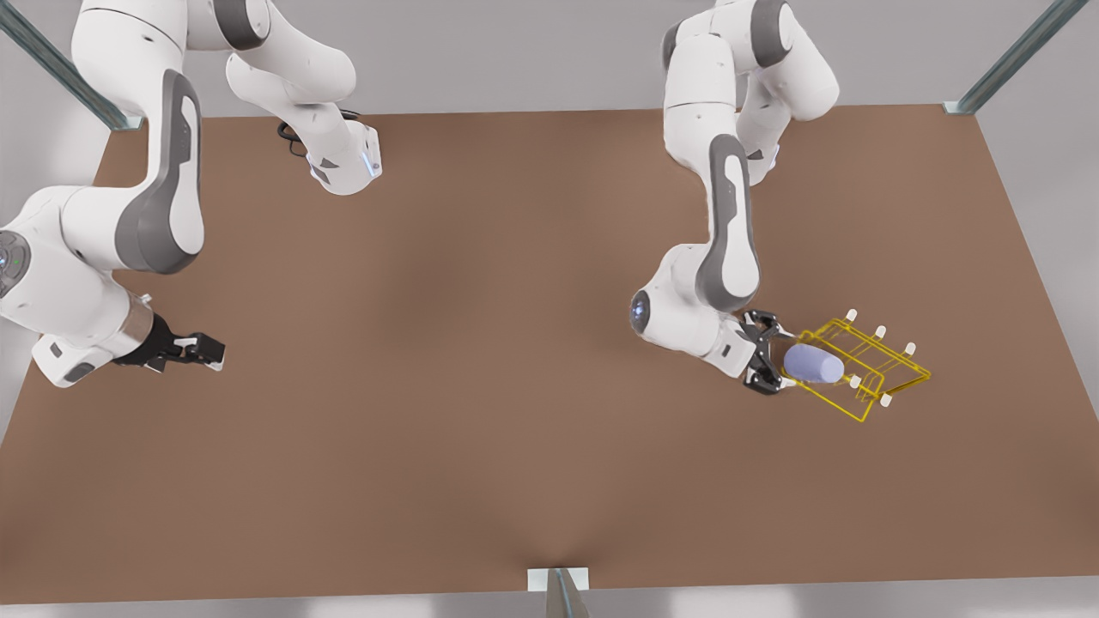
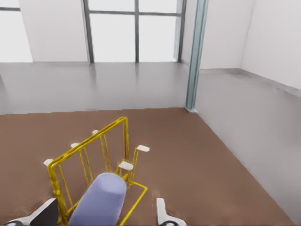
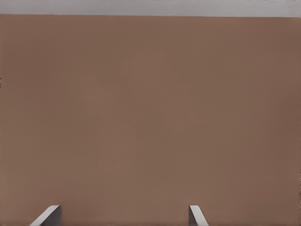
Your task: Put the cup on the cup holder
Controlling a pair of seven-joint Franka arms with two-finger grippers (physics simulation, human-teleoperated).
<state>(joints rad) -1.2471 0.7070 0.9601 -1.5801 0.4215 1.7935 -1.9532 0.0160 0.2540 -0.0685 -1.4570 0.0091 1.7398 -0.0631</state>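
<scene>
Front view: cup (image 1: 814, 364) lying on cup holder (image 1: 893, 378).

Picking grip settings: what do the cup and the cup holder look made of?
The cup: smooth, matte lavender-blue, uniform with no glare, likely plastic. The cup holder: thin bright yellow rods, probably coated wire, with white-capped pegs. The left end effector is by the cup.
</scene>
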